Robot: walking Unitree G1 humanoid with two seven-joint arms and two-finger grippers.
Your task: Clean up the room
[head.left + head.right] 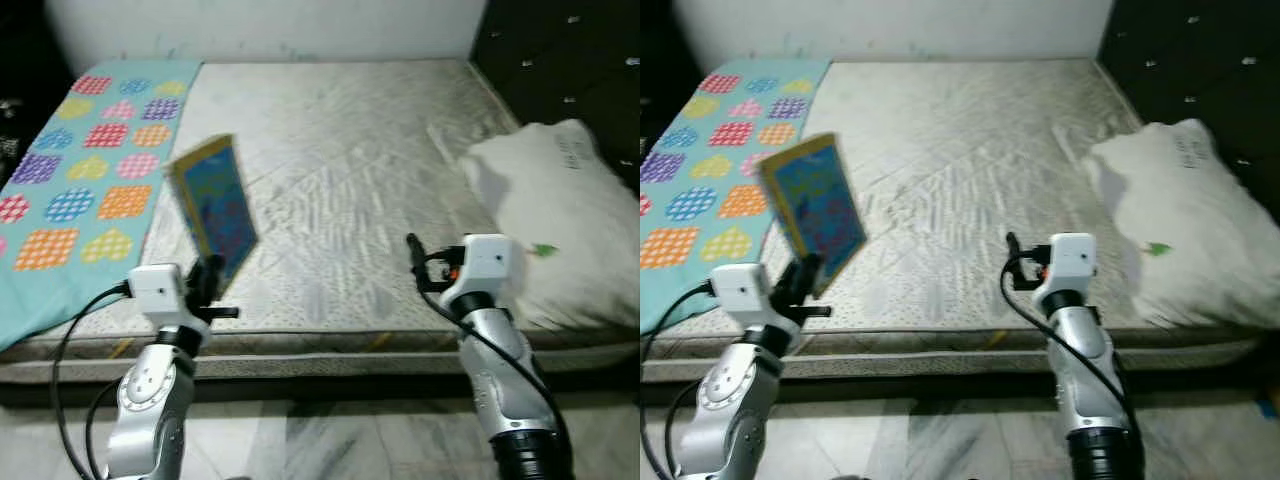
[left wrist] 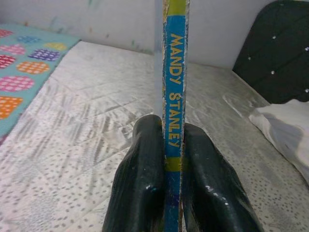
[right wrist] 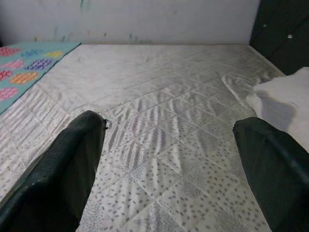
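Observation:
A thin blue book with a yellow border (image 1: 216, 210) is held upright above the near edge of the mattress (image 1: 340, 170). My left gripper (image 1: 207, 281) is shut on its lower edge. The left wrist view shows both black fingers (image 2: 140, 186) pressed on the spine (image 2: 173, 96), which reads "MANDY STANLEY". My right gripper (image 1: 414, 254) hovers over the mattress's front edge, near the white pillow (image 1: 565, 215). Its two fingers (image 3: 63, 179) stand wide apart with nothing between them.
A turquoise blanket with coloured hearts (image 1: 85, 150) covers the bed's left side. The dark tufted headboard (image 1: 570, 60) rises at the right, behind the pillow. A pale wall (image 1: 260, 25) backs the bed. Marble floor (image 1: 330, 440) lies between me and the bed frame.

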